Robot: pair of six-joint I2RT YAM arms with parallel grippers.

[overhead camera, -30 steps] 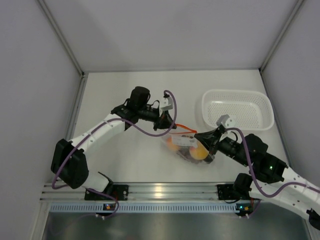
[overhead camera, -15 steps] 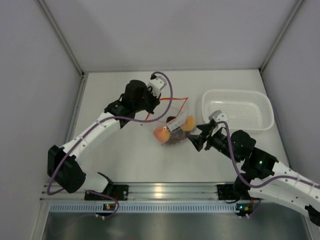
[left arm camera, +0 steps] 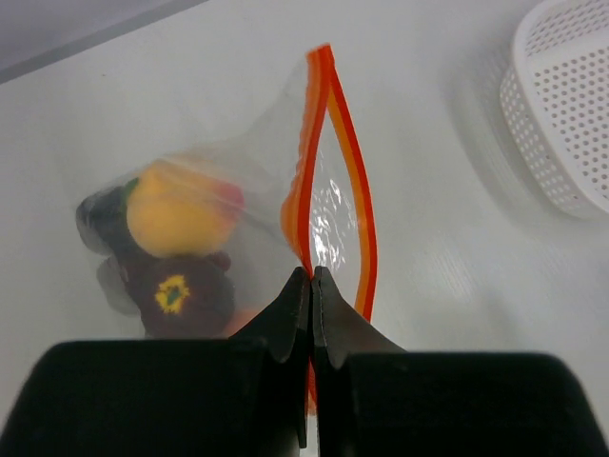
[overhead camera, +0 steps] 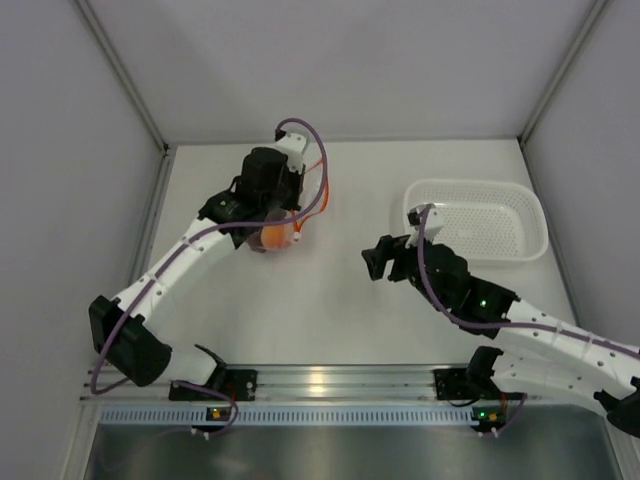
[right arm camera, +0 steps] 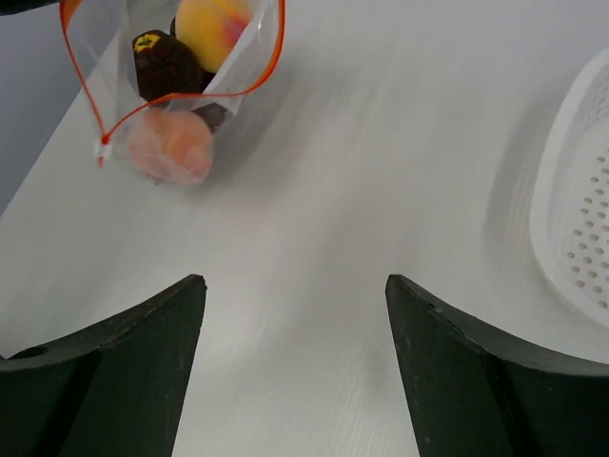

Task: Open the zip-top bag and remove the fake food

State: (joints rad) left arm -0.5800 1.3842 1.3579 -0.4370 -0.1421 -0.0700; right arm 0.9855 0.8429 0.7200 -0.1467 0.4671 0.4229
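left hand (left arm camera: 311, 276) pinched bag (left arm camera: 259, 152) at zip strip (left arm camera: 348, 133), above worktop (overhead camera: 300, 320), slightly left of centre | toy fruit (left arm camera: 181, 219) sat inside bag | right hand (right arm camera: 295, 282) gaped wide, empty

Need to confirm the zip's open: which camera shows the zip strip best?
Left wrist: the zip strip sits close, centred, sides parted, left fingers pinching its near end. Right wrist shows it far off, a thin loop at the frame's top; top external only an orange sliver beside the left arm.
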